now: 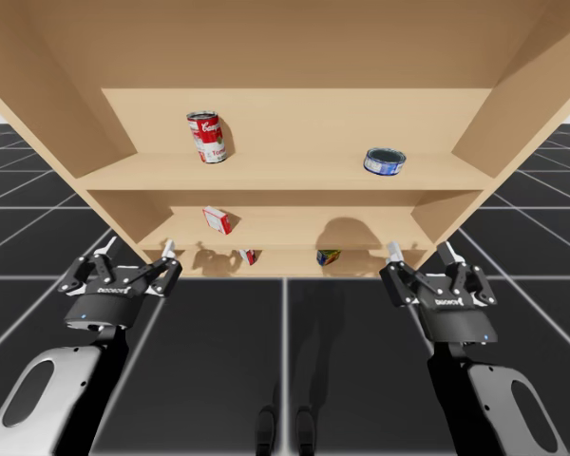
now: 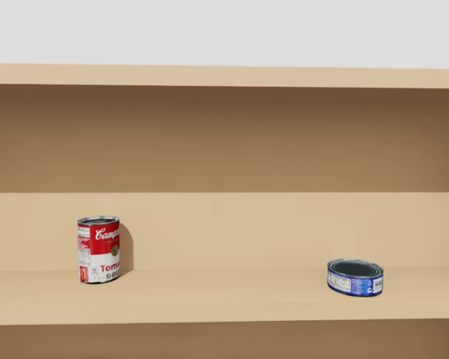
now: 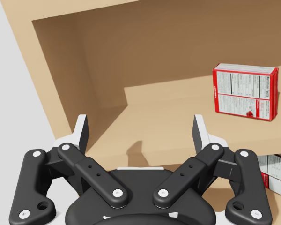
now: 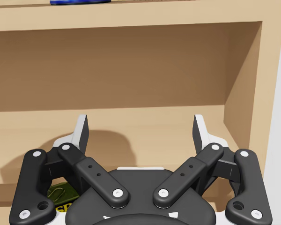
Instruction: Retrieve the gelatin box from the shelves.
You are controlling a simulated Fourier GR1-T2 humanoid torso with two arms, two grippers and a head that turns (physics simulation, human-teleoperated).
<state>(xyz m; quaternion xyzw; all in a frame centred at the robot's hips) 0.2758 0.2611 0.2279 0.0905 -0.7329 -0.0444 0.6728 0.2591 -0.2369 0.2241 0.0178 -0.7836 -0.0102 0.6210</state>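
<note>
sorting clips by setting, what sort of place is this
Probably a simulated pantry or store-shelf mock-up: a tan wooden shelf unit holding a red and white cylindrical can, a flat round blue tin and a small red and white box, over a black grid floor.

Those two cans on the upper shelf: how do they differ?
The red-and-white can is tall and narrow; the blue can is low and wide. In the head view the red-and-white can stands toward the left end of the shelf board, the blue can toward its right end. Both stand upright on that same board, far apart.
</note>
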